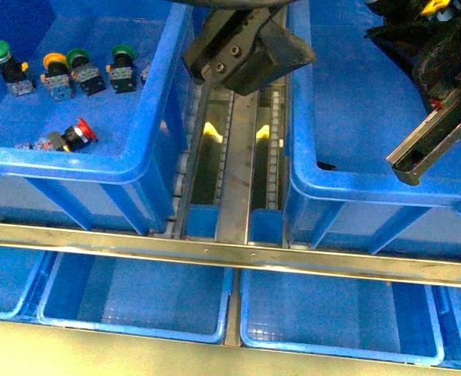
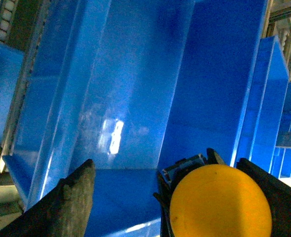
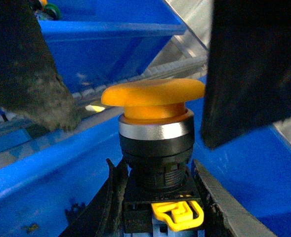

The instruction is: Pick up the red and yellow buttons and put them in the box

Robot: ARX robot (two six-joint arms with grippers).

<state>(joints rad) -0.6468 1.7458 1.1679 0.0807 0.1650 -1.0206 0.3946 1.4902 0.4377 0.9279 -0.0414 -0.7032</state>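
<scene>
My right gripper (image 3: pixel 157 173) is shut on the black body of the yellow button (image 3: pixel 152 94), whose cap stands clear beyond the fingers. My left gripper (image 2: pixel 167 165) is open, its two dark fingers (image 2: pixel 76 197) flanking that yellow cap (image 2: pixel 219 205) without touching it. In the front view the right arm (image 1: pixel 433 70) hangs over the box (image 1: pixel 347 192), a large blue crate on the right. The red button (image 1: pixel 77 135) lies on its side in the left crate (image 1: pixel 148 117). A second yellow-capped button (image 1: pixel 55 64) stands there too.
Green-capped pushbuttons (image 1: pixel 123 55) stand in the left crate beside the yellow one. A roller track (image 1: pixel 234 149) runs between the two crates. A metal rail (image 1: pixel 230 254) crosses the front, with shallow blue trays (image 1: pixel 136 305) below it.
</scene>
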